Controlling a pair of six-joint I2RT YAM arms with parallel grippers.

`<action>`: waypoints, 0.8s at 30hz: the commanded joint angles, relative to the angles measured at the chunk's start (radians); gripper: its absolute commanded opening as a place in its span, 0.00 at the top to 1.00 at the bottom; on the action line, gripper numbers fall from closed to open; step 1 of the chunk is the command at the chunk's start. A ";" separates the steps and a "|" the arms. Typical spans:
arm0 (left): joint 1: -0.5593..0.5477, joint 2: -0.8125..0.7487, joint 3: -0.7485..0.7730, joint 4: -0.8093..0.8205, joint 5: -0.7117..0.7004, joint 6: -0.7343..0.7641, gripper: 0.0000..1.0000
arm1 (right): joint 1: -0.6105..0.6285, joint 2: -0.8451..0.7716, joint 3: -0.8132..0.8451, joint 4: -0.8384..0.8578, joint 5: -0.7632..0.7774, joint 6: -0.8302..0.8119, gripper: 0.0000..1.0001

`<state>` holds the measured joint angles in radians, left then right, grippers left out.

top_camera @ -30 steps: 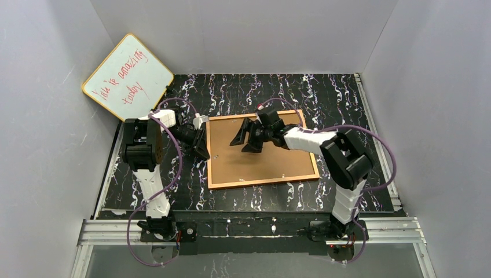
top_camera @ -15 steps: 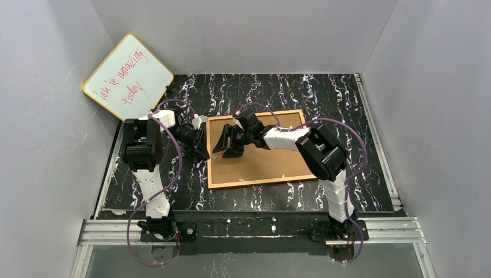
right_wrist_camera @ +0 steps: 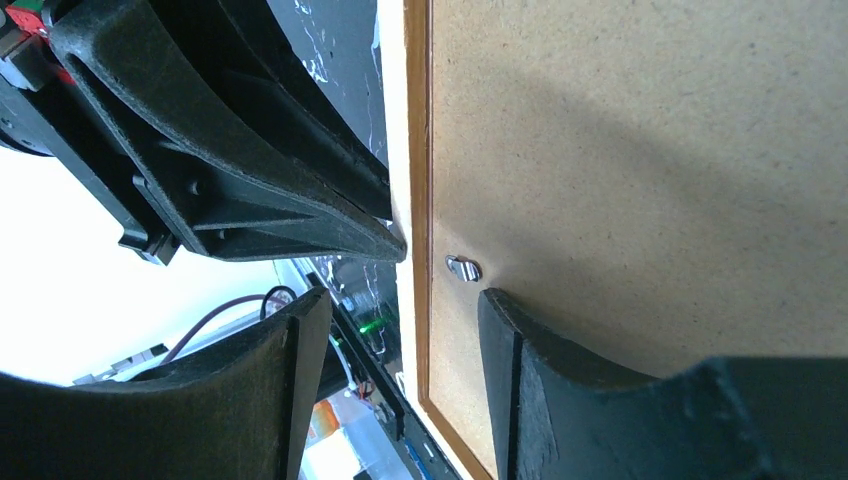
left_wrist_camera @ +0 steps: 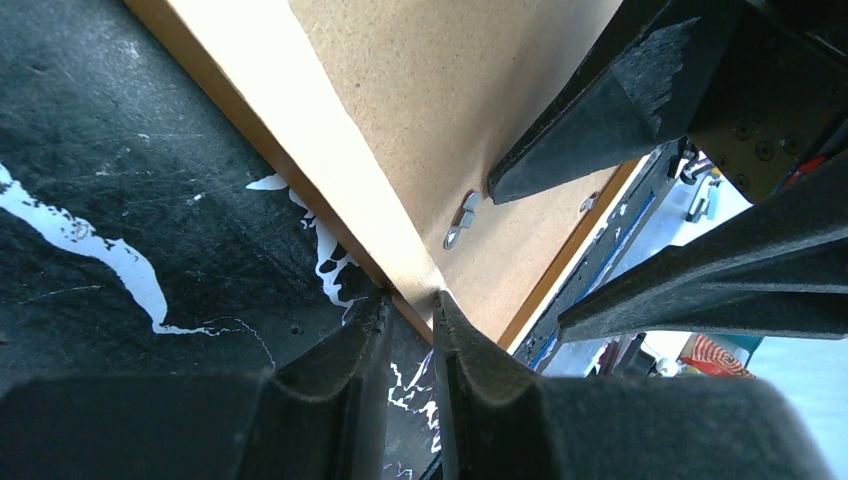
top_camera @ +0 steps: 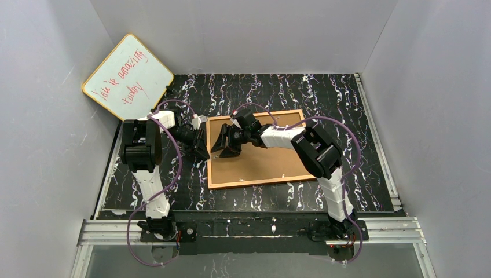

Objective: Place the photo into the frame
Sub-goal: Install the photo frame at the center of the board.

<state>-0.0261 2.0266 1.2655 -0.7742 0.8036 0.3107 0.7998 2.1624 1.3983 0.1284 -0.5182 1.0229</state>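
Brown board fills the middle of the top view. The frame (top_camera: pixel 266 159) lies flat on the black table (top_camera: pixel 289 92), back side up. The left claw (top_camera: pixel 201 147) sits at its left edge. The right claw (top_camera: pixel 227 145) hangs over the left part of the back. A white board (top_camera: pixel 127 75) leans at the far left (not part of this job). The photo does not show anywhere. It may be under the back, but I cannot tell.

From the left wrist, the left claw (left_wrist_camera: pixel 410 305) is pinched shut on the frame's thin wood edge (left_wrist_camera: pixel 330 170). A small metal clip (left_wrist_camera: pixel 461 220) sits just beside the right claw's fingers (left_wrist_camera: pixel 600 130).

From the right wrist, the right claw (right_wrist_camera: pixel 400 305) is open and holds nothing. One fingertip (right_wrist_camera: pixel 510 330) is just beside the clip (right_wrist_camera: pixel 463 267).

I think the frame is stiff and light. The glass is hidden underneath and could crack. So the wood edge looks like the safe place to hold. The clip is tiny and looks hard to turn.
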 commanded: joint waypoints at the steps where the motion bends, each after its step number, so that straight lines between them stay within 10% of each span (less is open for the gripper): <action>1: -0.021 0.003 -0.033 0.128 -0.129 0.048 0.86 | 0.006 0.022 0.031 -0.005 0.012 0.004 0.36; 24: -0.028 0.000 -0.045 0.135 -0.122 0.063 0.88 | 0.007 0.095 0.089 0.032 0.017 0.022 0.41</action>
<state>-0.0265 2.0140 1.2514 -0.7574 0.8024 0.3103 0.8009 2.2196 1.4532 0.1612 -0.5274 1.0592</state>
